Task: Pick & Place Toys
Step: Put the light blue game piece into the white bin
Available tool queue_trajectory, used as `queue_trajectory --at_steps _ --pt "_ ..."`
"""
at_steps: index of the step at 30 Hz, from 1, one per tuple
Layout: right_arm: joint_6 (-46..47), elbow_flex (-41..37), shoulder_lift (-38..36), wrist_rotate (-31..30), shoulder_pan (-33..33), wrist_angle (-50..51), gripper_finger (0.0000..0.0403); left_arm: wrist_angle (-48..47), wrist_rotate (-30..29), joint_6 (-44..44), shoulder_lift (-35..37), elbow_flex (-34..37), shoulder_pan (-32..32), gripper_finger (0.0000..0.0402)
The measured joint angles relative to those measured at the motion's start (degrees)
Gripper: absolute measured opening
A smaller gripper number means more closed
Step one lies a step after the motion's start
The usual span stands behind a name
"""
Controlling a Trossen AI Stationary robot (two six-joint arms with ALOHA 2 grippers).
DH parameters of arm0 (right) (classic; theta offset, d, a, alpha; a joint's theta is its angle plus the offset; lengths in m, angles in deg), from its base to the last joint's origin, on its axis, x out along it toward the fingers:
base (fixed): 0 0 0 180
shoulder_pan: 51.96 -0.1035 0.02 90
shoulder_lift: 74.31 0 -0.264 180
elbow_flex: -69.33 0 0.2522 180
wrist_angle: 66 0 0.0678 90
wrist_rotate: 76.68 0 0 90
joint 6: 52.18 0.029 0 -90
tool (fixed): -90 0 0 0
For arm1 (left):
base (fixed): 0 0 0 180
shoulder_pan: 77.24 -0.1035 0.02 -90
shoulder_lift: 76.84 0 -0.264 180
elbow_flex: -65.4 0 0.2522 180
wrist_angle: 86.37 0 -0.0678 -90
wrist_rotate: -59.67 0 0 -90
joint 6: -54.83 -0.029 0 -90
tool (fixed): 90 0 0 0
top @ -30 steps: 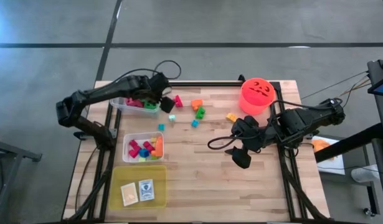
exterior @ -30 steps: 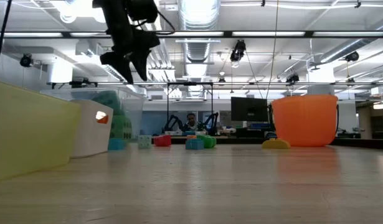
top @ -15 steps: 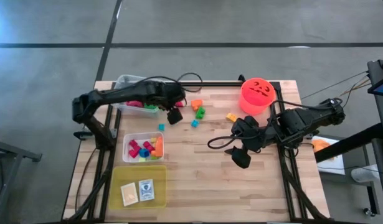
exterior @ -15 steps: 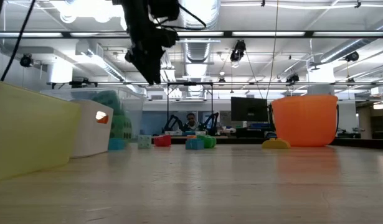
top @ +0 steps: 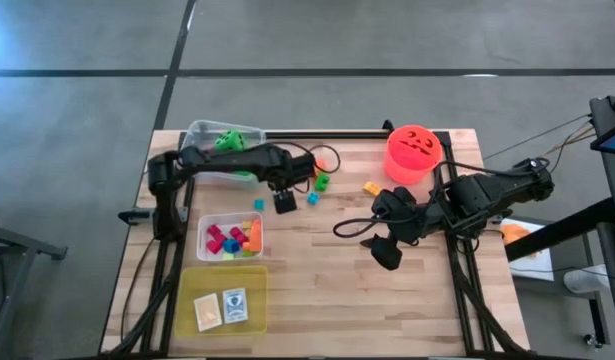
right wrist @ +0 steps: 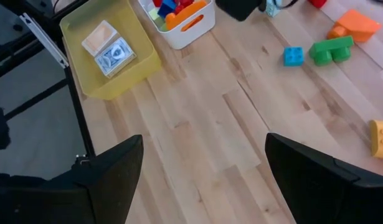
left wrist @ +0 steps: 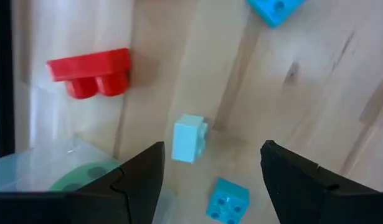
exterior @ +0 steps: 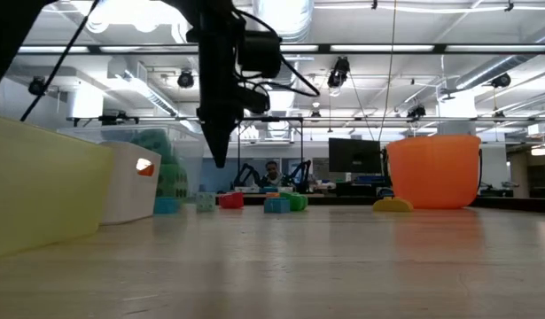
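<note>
My left gripper [top: 284, 201] is open and empty, hanging above the loose blocks at the table's far middle; it also shows in the low view [exterior: 221, 151]. In the left wrist view its fingers [left wrist: 139, 182] stand on either side of a pale cyan block [left wrist: 189, 138] lying on the wood, without touching it. A red block [left wrist: 91, 71] and two blue blocks [left wrist: 228, 199] lie near it. A green die [top: 227, 140] sits in the clear tub [top: 200, 131]. My right gripper [top: 387, 255] is open and empty, waiting at the table's right middle.
The red-orange bucket [top: 415, 152] stands at the far right. A white tub [top: 230, 237] of blocks and a yellow tub [top: 222, 300] with cards stand at the near left. Green [top: 322, 181], blue [top: 312, 198] and yellow [top: 371, 188] blocks lie between the arms.
My left gripper has swung away from the clear tub toward the table's right and near side and has come down, so it now hangs over the loose blocks. The green die in the clear tub has come into view.
</note>
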Motion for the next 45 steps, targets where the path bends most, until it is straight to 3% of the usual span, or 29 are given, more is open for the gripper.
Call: queue_trajectory --at_steps 12,18,22,28,36,45 --pt "1.13 0.00 0.00 0.74 0.00 -1.21 0.0332 -2.02 -4.56 -10.08 -5.77 0.03 1.59 0.0227" --pt "2.37 0.00 0.00 1.99 0.00 -1.27 0.0332 -1.47 -10.24 -10.78 -6.71 0.02 1.59 0.0211" --pt "2.80 0.00 0.00 1.99 0.00 -1.27 0.0332 -0.75 -10.16 -12.06 -7.09 0.00 1.55 0.0212" --pt "3.74 0.00 0.00 1.99 0.00 -1.31 0.0332 -0.13 -5.35 -12.14 -7.95 0.09 1.44 0.0250" --pt "4.03 0.00 0.00 1.99 0.00 -1.86 0.0332 -0.71 -7.61 -12.53 -10.77 0.17 1.27 0.0329" --pt "4.13 0.00 0.00 3.36 0.00 -2.79 0.0332 -0.48 -5.76 -13.64 -11.59 0.17 1.20 0.0340"
